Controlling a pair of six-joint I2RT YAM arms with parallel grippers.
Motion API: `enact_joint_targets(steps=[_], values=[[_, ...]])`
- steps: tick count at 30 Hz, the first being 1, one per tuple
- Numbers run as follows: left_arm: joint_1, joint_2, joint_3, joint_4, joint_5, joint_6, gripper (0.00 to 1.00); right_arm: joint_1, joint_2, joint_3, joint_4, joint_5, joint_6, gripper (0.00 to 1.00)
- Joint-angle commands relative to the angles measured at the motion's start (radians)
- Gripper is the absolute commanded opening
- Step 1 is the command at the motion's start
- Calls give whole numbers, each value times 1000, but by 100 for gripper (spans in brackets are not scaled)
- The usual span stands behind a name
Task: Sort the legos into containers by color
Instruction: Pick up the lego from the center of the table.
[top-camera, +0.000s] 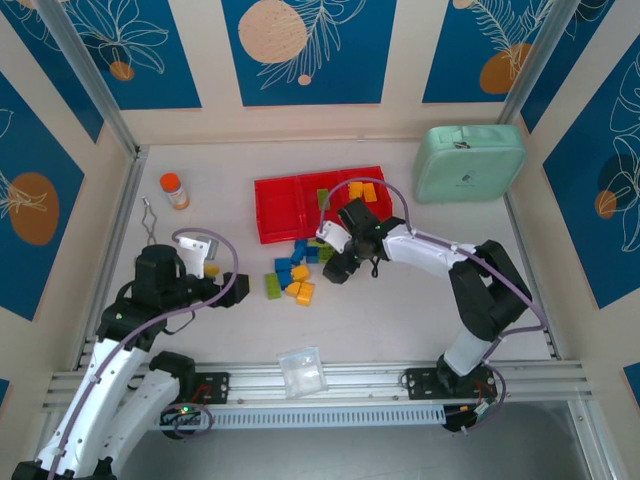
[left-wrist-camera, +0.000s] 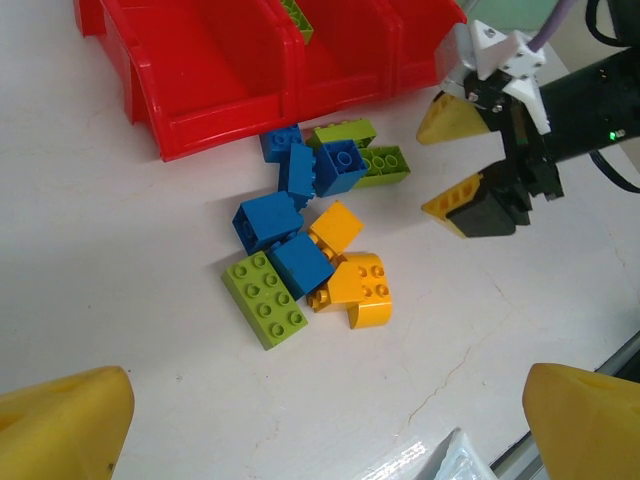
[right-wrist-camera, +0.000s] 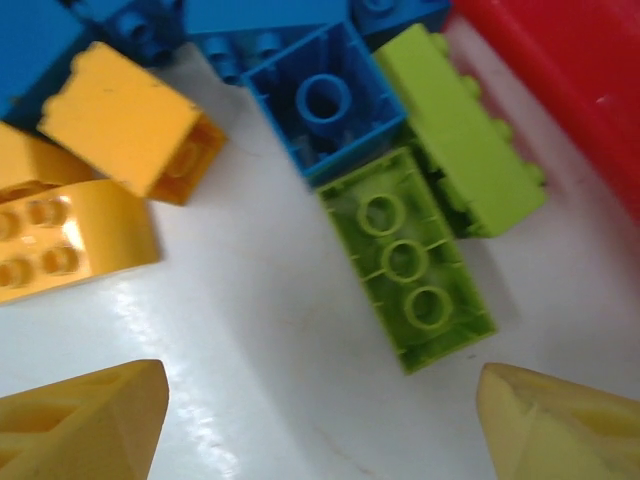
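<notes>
At left we see the left pincer (left-wrist-camera: 320, 420) spread open, holding nothing, well apart from the legos (top-camera: 294, 276). These lie heaped on the desk (top-camera: 400, 310) just in front of the red tray (top-camera: 285, 205). Our right pincer (left-wrist-camera: 455, 165) gapes empty just beside a green brick (right-wrist-camera: 405, 260).

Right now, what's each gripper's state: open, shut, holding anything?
Left gripper: open, holding nothing.
Right gripper: open, holding nothing.
</notes>
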Motion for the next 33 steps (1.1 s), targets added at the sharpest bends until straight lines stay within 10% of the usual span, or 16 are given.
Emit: enact_joint_targets(steps=[1,9,10,12,33], values=[[-13,-8,-1,8,-12,7,99,-9,72,52,3,47,-94,82],[-13,-9,-1,8,-10,9,99,-21,203,146,-30,58,-112,82],[-12,-9,-1,8,-10,9,100,-21,223,171,-46,65,-102,99],[-12,-9,-1,8,-10,9,99,-22,262,217,-96,49,-98,99],[-12,-9,-2,7,-9,10,99,43,135,88,-150,146,-45,40]])
